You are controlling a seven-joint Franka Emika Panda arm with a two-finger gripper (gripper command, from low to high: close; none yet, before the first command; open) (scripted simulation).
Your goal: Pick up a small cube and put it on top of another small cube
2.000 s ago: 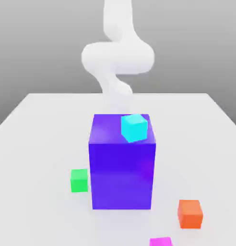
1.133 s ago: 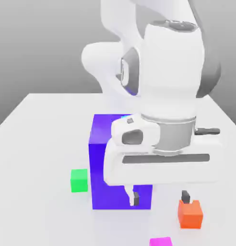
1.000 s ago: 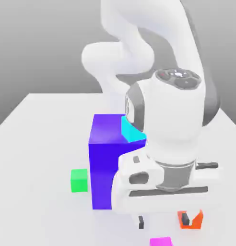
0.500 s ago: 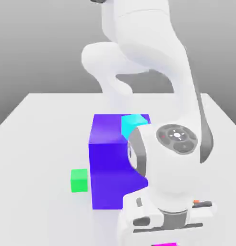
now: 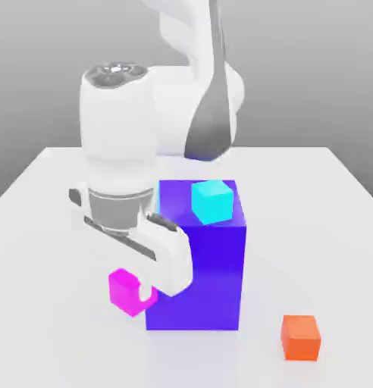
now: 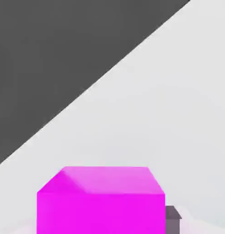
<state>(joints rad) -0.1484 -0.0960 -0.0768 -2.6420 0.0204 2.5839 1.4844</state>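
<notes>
The white arm reaches down in front of the big blue-purple block (image 5: 195,258), and its hand (image 5: 136,294) is clamped narrow on the small magenta cube (image 5: 127,291). That cube is up off the desk (image 5: 53,227), held at the exterior view's left of the block, just beside the block's front-left edge. It sits a little turned, one corner facing us, with a white finger (image 5: 150,291) pressed against its right side.

From the hand view the magenta cube (image 6: 101,201) looms large, top face and one side lit bright, a dark finger pad (image 6: 173,218) tucked against its flank, pale desk (image 6: 178,114) beyond and the dark backdrop past the desk's edge.

On top of the blue-purple block rests a cyan cube (image 5: 212,201), towards the block's right side and slightly skewed. Down on the desk at the exterior view's right, well apart from the hand, an orange cube (image 5: 300,337) stands alone near the front.

The wrist hangs over the desk's left half, its grey collar level with the block's top.
</notes>
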